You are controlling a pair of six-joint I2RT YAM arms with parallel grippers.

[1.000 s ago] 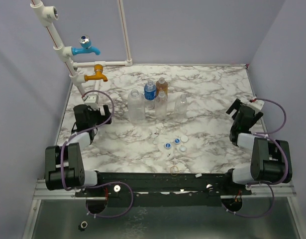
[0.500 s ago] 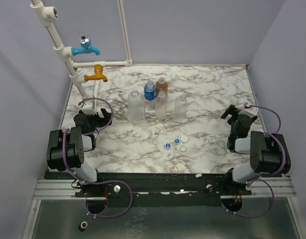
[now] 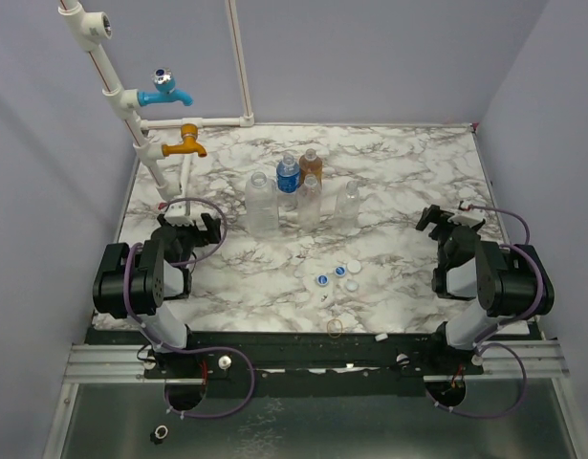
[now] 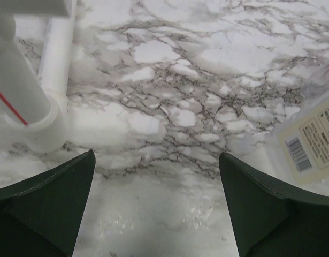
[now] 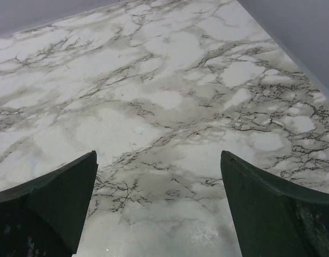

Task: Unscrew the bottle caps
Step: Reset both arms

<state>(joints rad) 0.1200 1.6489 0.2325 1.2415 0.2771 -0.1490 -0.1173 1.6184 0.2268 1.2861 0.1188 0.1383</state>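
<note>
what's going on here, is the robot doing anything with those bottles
Nothing is being handled right now. The left gripper and right gripper are both open and empty, out at opposite sides of the marble table, well clear of the bottles. The five bottles stand clustered mid-table, and loose bottle caps lie on the marble in front of them, so the unscrewing looks done.

The black left arm [image 3: 141, 282] and black right arm [image 3: 504, 282] sit folded low at the near corners of the white marble-patterned tabletop [image 3: 389, 163]. The left gripper [image 3: 192, 222] and right gripper [image 3: 445, 217] hover above it, jaws spread wide, empty.
</note>
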